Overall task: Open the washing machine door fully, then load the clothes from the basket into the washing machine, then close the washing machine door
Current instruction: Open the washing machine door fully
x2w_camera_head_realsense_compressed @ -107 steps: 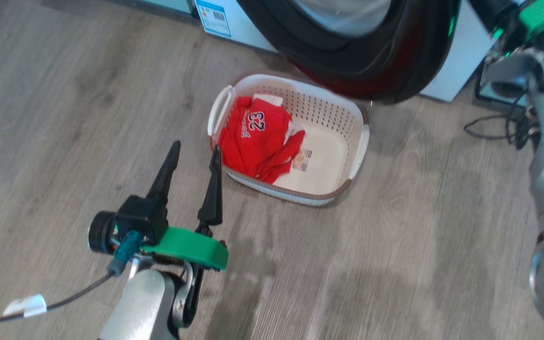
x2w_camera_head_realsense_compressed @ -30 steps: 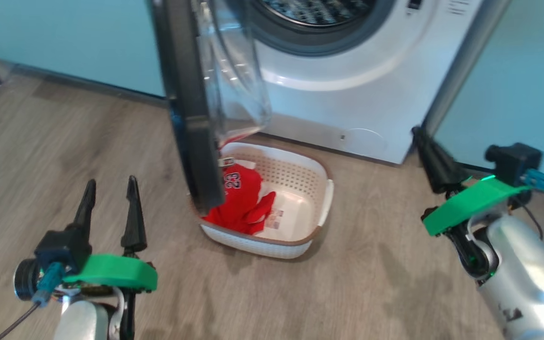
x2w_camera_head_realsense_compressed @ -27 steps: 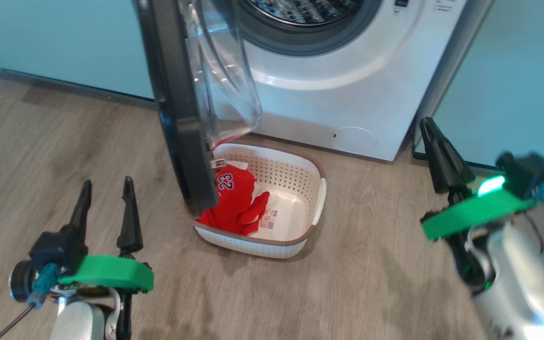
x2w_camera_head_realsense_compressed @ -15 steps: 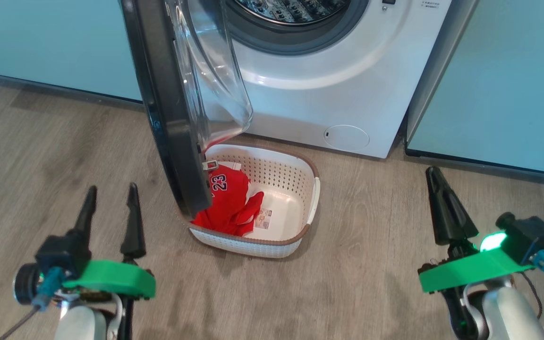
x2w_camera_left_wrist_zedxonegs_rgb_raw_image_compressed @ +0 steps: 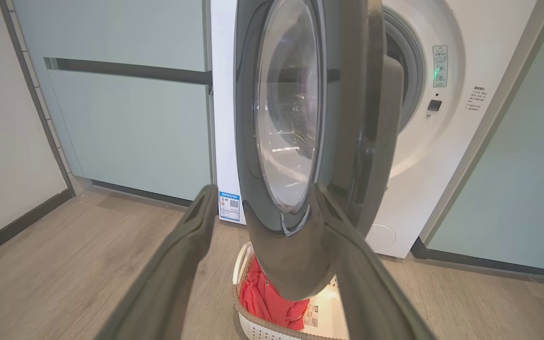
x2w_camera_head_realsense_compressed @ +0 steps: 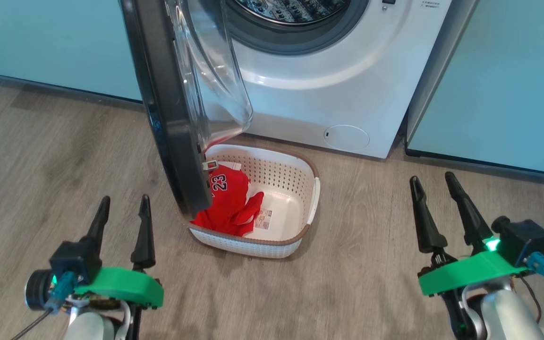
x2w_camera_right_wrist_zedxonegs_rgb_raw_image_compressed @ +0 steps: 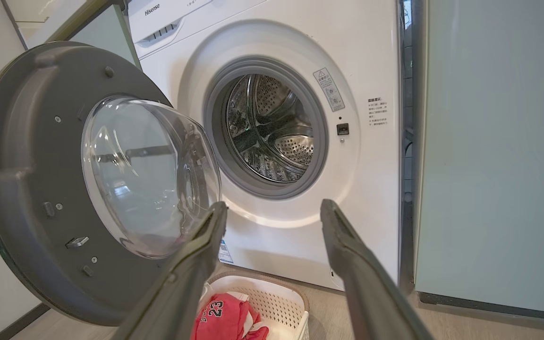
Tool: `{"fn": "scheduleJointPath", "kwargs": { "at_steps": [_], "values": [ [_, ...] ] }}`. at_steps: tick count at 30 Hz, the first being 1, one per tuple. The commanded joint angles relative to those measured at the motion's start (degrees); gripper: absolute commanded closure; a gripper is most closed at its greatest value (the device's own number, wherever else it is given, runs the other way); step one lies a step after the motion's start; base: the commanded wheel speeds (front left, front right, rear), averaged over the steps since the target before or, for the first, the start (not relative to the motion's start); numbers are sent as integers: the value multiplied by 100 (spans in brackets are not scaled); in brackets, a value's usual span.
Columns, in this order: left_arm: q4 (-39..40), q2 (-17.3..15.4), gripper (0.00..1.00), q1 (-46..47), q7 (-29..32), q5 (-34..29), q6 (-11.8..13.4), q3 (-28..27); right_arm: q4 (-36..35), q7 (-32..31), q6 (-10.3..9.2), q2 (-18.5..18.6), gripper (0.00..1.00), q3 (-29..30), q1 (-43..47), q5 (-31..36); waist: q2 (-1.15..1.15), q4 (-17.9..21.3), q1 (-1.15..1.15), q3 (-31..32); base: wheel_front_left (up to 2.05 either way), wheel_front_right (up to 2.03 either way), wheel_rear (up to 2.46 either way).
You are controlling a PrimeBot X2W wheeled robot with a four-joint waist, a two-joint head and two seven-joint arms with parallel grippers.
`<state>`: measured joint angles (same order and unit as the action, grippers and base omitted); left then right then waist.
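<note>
red clothes [x2w_camera_head_realsense_compressed: 227,203] lie in the left of the basket [x2w_camera_head_realsense_compressed: 313,198] at mid-frame, partly hidden behind the open washing machine door [x2w_camera_head_realsense_compressed: 163,108], itself cut off at the top edge. we see our left gripper [x2w_camera_head_realsense_compressed: 125,197] at lower left and right gripper [x2w_camera_head_realsense_compressed: 431,177] at lower right both spread and empty, the basket between them, well apart from either.

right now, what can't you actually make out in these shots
- the clothes: in the head view their left part is hidden behind the washing machine door, so I cannot tell how many garments there are.
- the basket: in the head view its left end is covered by the same door.
- drum: cut off by the head view's top edge; in the left wrist view the door stands in front of it.
- label sticker in the basket: too small to read.
</note>
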<state>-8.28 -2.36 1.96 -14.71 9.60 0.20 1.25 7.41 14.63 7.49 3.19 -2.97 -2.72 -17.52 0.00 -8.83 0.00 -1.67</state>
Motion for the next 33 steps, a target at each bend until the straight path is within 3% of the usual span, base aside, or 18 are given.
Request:
{"fn": "scheduleJointPath", "kwargs": {
  "at_steps": [1,25,26,27,28,29,33],
  "values": [
    [167,-52,0,120,-29,3,36,-153,-167,37,0,-28,0,-95,-194,54,0,1,0,8,0,0,0],
    [96,-52,0,108,-29,-38,64,11,-113,37,0,-31,0,-36,-215,-115,0,-39,0,114,0,0,0],
    [99,-52,3,108,-29,-36,64,17,-114,37,0,-31,0,-38,-217,-111,0,-43,0,112,0,0,0],
    [105,-52,28,110,-29,-28,64,20,-115,37,0,-31,0,-40,-219,-107,0,-48,0,109,0,0,0],
    [103,-52,76,109,-29,47,43,21,-118,37,0,-31,0,-41,-220,-103,0,-52,0,105,0,0,0],
    [117,-52,100,113,-29,145,7,9,-121,37,0,-31,0,-42,-219,-98,0,-56,0,100,0,0,0],
    [378,-52,100,174,-29,257,-62,-94,-128,37,0,-31,0,-42,-223,-90,0,-74,0,65,0,0,0]
  ]
}}
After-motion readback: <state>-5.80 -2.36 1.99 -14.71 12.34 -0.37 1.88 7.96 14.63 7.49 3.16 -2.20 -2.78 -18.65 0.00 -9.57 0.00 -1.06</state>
